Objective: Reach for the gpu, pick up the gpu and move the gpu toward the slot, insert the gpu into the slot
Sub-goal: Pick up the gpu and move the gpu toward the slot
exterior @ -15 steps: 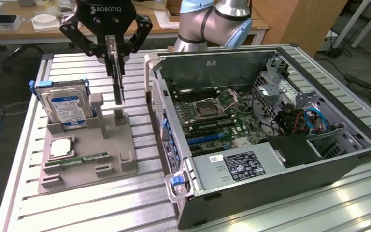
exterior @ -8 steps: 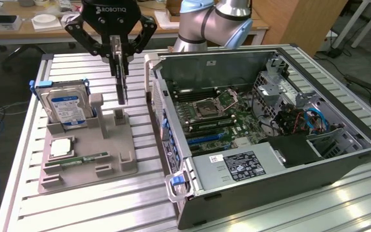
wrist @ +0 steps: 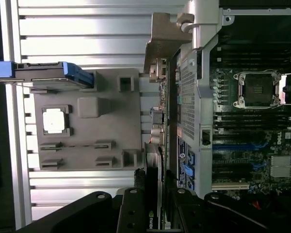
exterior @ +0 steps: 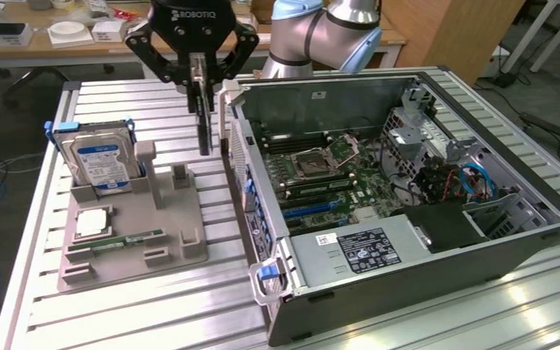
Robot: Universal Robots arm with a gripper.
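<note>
The gpu [exterior: 204, 131] hangs upright and edge-on, clamped between the two fingers [wrist: 132, 213]. It is above the table [exterior: 105, 95], between the grey holder [exterior: 134, 219] and the open computer case [exterior: 426, 284]. There is one gpu. The holder carries one hard drive [exterior: 100, 160], one processor chip [exterior: 93, 221] and one memory stick [exterior: 129, 239].

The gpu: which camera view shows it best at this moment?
The exterior view: the gpu hangs edge-on from the gripper, most of its length visible beside the open computer case. In the wrist view the gpu appears as a narrow edge clamped between the fingers.
</note>
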